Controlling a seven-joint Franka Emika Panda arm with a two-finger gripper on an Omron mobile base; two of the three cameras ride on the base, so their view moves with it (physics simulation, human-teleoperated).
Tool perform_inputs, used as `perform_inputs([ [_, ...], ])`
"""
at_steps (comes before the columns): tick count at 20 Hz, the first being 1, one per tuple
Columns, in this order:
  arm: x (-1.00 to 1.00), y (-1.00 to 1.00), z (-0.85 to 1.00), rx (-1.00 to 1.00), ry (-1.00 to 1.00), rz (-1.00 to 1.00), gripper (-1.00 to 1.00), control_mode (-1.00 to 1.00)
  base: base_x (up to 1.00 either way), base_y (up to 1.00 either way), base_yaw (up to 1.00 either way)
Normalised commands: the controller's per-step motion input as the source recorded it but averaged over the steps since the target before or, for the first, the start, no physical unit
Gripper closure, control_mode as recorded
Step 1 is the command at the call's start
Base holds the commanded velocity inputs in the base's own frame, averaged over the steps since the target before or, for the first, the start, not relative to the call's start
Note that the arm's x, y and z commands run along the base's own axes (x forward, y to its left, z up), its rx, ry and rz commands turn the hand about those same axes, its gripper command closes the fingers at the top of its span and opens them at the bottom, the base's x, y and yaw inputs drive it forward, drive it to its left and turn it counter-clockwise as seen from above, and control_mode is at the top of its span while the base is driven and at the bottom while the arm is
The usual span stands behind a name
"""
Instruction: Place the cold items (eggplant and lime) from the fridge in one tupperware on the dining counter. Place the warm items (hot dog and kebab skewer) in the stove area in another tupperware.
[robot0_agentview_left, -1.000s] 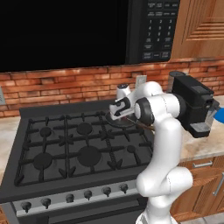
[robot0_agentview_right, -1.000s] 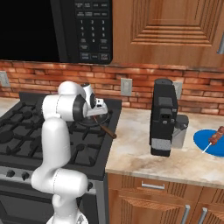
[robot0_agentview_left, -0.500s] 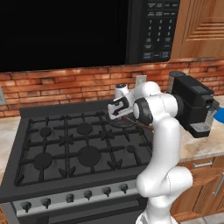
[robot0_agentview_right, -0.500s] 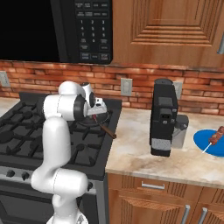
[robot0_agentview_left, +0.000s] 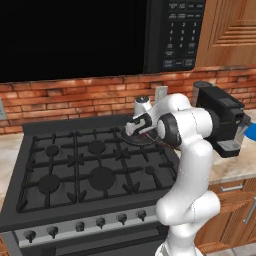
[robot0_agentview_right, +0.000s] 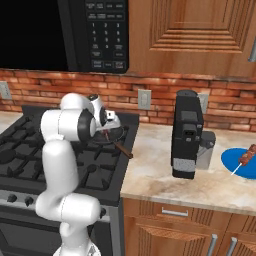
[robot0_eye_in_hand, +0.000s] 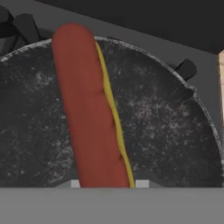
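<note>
The hot dog (robot0_eye_in_hand: 89, 109), red-brown with a yellow mustard stripe, is held just above a dark round pan (robot0_eye_in_hand: 175, 131) on the stove's back right burner. My gripper (robot0_eye_in_hand: 107, 183) points down into the pan, its two tips against either side of the hot dog's near end, shut on it. From the base, the gripper (robot0_agentview_left: 134, 131) (robot0_agentview_right: 111, 125) sits low over the pan (robot0_agentview_left: 145, 140) (robot0_agentview_right: 102, 137). The kebab skewer (robot0_agentview_right: 246, 156) rests on a blue plate (robot0_agentview_right: 235, 167) at the far right of the counter. Eggplant, lime and tupperware are out of view.
A black coffee machine (robot0_agentview_left: 223, 117) (robot0_agentview_right: 186, 134) stands on the counter right of the stove (robot0_agentview_left: 75, 170). The pan's brown handle (robot0_agentview_right: 123, 149) points toward the counter. A microwave (robot0_agentview_left: 100, 35) hangs above the burners, with a brick wall behind.
The fingers have closed from wide open onto the hot dog. The arm has hardly moved over the pan.
</note>
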Motion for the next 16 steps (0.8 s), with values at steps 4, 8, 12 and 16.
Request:
perform_inputs([
  [4,-0.44,0.0,0.42,0.03,-0.14,0.07,1.0,-1.0,0.0,0.0,0.0],
  [8,-0.46,0.0,0.53,0.02,-0.11,0.1,1.0,-1.0,0.0,0.0,0.0],
  [12,-0.42,0.0,0.55,0.02,-0.06,0.06,1.0,-1.0,0.0,0.0,0.0],
  [16,-0.44,0.0,0.63,0.02,-0.02,0.04,1.0,-1.0,0.0,0.0,0.0],
])
